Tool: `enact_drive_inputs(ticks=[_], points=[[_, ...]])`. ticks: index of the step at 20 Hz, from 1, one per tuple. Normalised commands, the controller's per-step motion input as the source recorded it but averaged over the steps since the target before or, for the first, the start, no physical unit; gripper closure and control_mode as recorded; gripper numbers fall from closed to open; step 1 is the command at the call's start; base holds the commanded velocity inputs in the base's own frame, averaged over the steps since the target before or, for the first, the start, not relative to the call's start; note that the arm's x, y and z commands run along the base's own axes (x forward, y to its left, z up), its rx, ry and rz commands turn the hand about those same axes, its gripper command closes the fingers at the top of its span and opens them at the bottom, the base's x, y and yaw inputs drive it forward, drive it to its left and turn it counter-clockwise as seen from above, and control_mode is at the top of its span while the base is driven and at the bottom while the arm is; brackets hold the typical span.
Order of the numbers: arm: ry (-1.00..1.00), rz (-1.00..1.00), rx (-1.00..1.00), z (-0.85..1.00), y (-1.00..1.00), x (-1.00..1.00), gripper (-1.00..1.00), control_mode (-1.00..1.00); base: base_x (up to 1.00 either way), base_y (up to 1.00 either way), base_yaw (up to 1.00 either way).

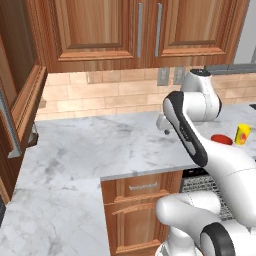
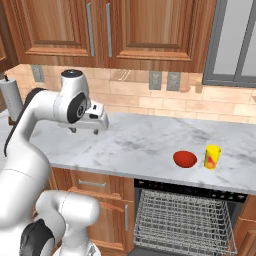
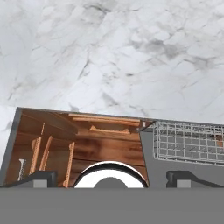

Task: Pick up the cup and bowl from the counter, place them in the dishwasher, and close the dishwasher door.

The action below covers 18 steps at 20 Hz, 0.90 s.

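Nearest the camera in the right base view, the dishwasher (image 2: 185,220) stands open under the front edge of the counter (image 2: 140,142), grey wire rack showing. To the left, above the counter's bare marble, hangs the gripper (image 2: 95,125), jaws spread wide and holding nothing; its dark fingertips (image 3: 181,178) frame the robot's white base in the hand view. Further right, near the front edge above the dishwasher, sits the bowl (image 2: 185,159), and just beside it to the right stands the cup (image 2: 212,157), upright, not touching it.
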Motion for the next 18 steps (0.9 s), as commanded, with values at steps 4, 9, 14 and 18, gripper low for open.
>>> enact_drive_inputs(ticks=[4,9,14,18], points=[[0.0,0.0,0.0,-0.15,-0.24,0.0,-1.0,-1.0,0.0,0.0,0.0],[0.0,0.0,0.01,-0.23,-0.31,0.0,-1.0,-1.0,0.0,0.0,0.0],[0.0,0.0,0.02,-0.34,-0.36,0.05,-1.0,-1.0,0.0,0.0,0.0],[0.0,0.0,0.01,-0.34,-0.37,0.12,-1.0,-1.0,0.0,0.0,0.0]])
